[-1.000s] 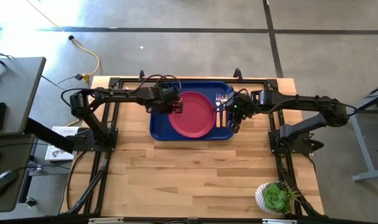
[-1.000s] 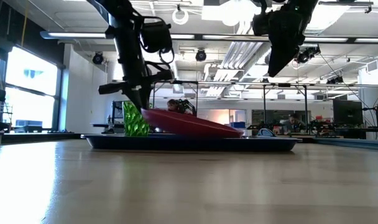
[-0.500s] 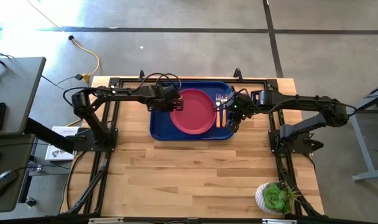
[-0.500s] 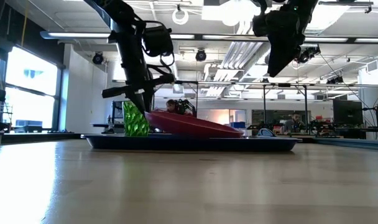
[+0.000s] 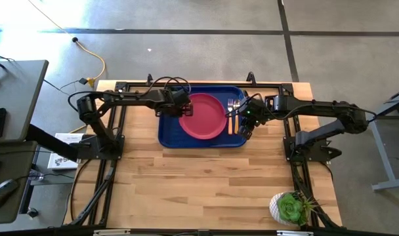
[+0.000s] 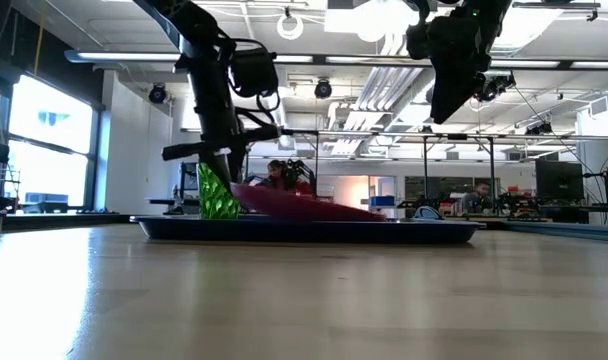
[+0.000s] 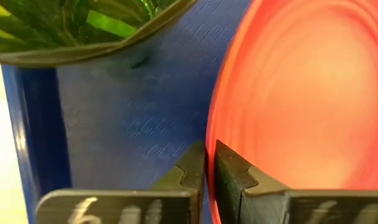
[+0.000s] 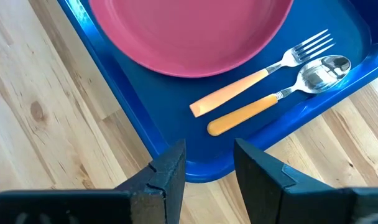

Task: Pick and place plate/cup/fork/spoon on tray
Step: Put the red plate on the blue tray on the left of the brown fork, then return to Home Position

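Overhead, table-level and two close wrist cameras all share the tray (image 5: 168,134).

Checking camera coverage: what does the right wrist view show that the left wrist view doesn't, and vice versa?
Only the right wrist view shows the fork and spoon side by side on the tray and the open right gripper. Only the left wrist view shows the cup and the left gripper shut on the plate rim. Both show plate and tray.

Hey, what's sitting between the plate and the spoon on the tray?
The fork, lying alongside the spoon on the tray, next to the plate; the right wrist view shows it.
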